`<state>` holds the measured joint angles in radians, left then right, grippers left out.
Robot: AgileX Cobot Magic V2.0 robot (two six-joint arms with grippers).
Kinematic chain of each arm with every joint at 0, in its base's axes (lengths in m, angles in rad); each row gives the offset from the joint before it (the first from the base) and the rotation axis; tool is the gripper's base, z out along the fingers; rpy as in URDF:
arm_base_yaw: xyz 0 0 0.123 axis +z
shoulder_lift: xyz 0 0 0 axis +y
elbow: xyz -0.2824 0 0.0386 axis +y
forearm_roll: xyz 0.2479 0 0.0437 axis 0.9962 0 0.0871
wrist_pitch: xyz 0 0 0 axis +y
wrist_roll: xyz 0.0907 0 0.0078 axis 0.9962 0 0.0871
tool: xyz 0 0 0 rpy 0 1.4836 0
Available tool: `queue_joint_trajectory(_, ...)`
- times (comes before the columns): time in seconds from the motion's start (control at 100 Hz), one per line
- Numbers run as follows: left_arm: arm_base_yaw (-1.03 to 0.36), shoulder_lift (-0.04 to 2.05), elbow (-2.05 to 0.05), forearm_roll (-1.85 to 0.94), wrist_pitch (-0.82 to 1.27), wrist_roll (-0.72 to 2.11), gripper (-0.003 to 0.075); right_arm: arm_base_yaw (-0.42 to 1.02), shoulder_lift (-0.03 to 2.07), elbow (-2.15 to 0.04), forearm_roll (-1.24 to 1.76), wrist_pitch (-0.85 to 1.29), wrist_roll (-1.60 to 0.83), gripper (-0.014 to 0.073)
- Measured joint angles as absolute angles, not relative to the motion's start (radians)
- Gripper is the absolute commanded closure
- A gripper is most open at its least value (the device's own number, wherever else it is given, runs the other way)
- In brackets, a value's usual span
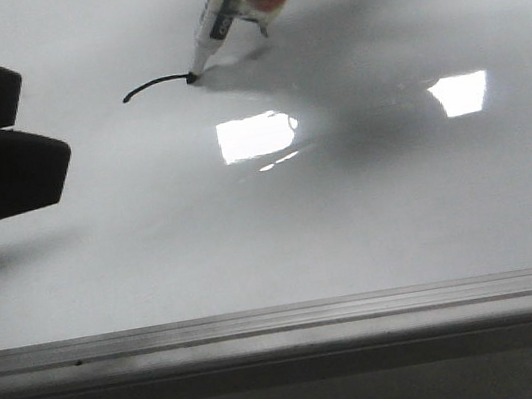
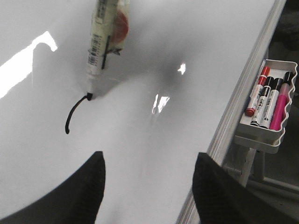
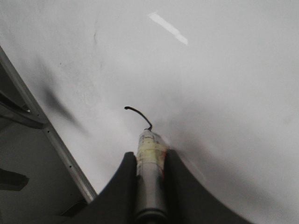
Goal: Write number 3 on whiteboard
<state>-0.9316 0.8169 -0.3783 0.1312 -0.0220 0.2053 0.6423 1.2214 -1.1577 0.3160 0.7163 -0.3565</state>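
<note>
The left gripper hovers over the whiteboard with its fingers spread wide and empty, left of the stroke; the number 3 is only a short curved black line near the board's far part; the marker, tip touching the line's right end, is clamped between the right gripper's fingers.

An office or classroom-like workspace, marked by a large glossy white whiteboard with grey metal rail and a white plastic tray of coloured markers.
</note>
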Motion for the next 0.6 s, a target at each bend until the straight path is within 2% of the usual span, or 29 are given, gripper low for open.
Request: queue_joint_trajectory(0.6, -0.932, 0.817, -0.378, 0.131, -0.032, 0.205, 0.0334, 0.708, 1.231, -1.104, 0.265, 0.754, -0.266, 0.0643)
